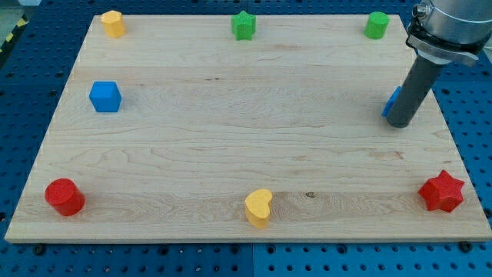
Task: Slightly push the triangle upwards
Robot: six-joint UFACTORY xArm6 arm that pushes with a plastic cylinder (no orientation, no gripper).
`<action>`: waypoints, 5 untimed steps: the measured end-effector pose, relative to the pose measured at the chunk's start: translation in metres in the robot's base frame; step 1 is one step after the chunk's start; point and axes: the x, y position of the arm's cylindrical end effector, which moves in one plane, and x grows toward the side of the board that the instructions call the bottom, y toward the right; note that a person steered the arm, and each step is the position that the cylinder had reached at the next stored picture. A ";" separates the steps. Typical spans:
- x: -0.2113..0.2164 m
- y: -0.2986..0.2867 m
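Observation:
My dark rod comes down at the view's right, and my tip [400, 123] rests on the wooden board [231, 138]. A blue block [392, 100], likely the triangle, sits right behind the rod and is mostly hidden by it; only its left edge shows. The tip is just below it, touching or almost touching; I cannot tell which.
A yellow block [113, 23], green star [244, 25] and green cylinder [377, 25] line the top edge. A blue cube [105, 96] sits at left. A red cylinder [64, 197], yellow heart [259, 208] and red star [442, 191] line the bottom edge.

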 end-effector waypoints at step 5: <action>-0.042 -0.031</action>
